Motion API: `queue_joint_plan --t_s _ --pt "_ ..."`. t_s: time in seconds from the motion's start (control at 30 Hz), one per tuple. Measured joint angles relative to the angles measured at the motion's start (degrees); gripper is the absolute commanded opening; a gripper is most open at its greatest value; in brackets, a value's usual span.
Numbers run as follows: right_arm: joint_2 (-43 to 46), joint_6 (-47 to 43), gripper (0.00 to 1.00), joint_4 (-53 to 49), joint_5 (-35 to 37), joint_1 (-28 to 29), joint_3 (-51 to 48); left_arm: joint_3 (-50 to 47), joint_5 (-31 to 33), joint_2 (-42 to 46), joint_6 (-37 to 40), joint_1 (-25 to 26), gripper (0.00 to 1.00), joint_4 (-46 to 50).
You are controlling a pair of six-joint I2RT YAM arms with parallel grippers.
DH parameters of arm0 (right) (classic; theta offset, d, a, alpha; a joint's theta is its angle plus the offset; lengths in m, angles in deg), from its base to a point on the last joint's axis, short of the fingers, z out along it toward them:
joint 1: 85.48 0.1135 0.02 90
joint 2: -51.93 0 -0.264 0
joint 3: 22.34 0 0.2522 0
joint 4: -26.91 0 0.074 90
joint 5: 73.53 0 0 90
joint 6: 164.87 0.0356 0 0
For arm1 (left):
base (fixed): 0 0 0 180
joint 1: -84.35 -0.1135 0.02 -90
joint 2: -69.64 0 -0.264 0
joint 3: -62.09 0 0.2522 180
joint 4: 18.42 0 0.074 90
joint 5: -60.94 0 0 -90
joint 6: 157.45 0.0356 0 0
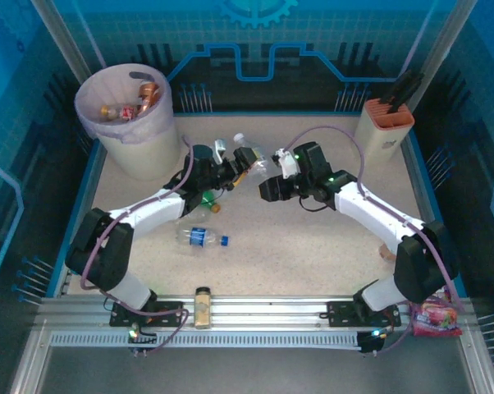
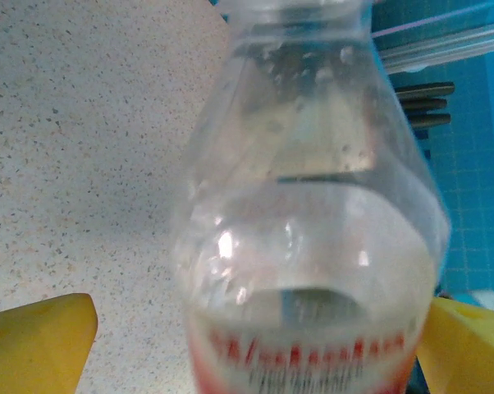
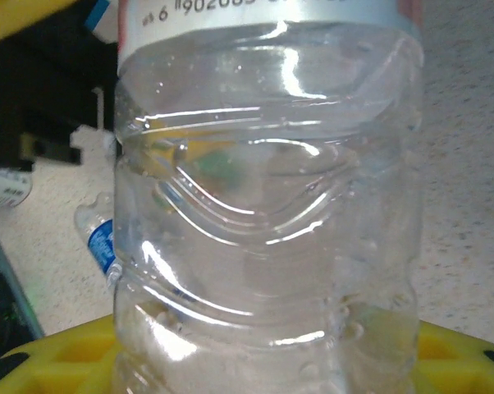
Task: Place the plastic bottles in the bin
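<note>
Red-white label band on clear bottle (image 2: pixel 313 246) – finger pads (image 2: pixel 34 336) yellow; tabletop (image 1: pixel 313 246) speckled beige; bin (image 1: pixel 140 152) cream – liner (image 1: pixel 89 111) pale lilac; second bottle (image 1: pixel 199 237), blue label.

You are seeing the bin (image 1: pixel 140 149) sitting far left, the box (image 1: pixel 384 135) far right, a raised bottle (image 1: pixel 251 156) hanging between them, a second bottle (image 1: pixel 199 237) lying nearer.

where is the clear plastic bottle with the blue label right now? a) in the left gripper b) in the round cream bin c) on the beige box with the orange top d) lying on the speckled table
d: the clear blue-labelled plastic bottle lies on its side on the speckled table, out in the open.
</note>
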Motion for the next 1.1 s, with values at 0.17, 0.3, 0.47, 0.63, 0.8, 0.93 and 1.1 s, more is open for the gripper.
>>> queue_joint_plan --t_s 0.17,0.3,0.47,0.63,0.8,0.93,1.1 --pt "-0.07 0.92 0.55 1.07 -1.73 0.7 -0.02 0.02 0.0 -0.39 -1.51 0.11 0.8 -0.85" --pt "-0.44 1.27 0.56 1.38 -2.32 0.72 -0.04 0.83 -0.02 -0.44 -1.49 0.11 0.66 -1.31" --pt "-0.5 1.25 0.66 1.9 -1.4 0.57 -0.04 2.62 -0.02 -1.51 -1.66 0.11 0.56 -0.98" --pt "-0.5 0.87 0.88 1.79 -1.79 0.57 -0.02 3.04 0.07 -1.53 -1.44 0.09 0.56 -0.48" --pt "-0.37 1.25 1.0 0.92 -3.82 -0.94 0.02 3.52 0.22 -1.53 -1.18 0.02 0.56 0.76" --pt "1.64 1.68 1.0 -0.44 -6.78 -6.05 0.02 5.29 0.24 -1.53 0.42 -0.46 0.57 3.37" --pt "7.58 1.81 1.0 -2.32 -8.13 -11.43 0.02 10.6 -0.63 -1.38 3.72 -3.37 0.57 7.93"
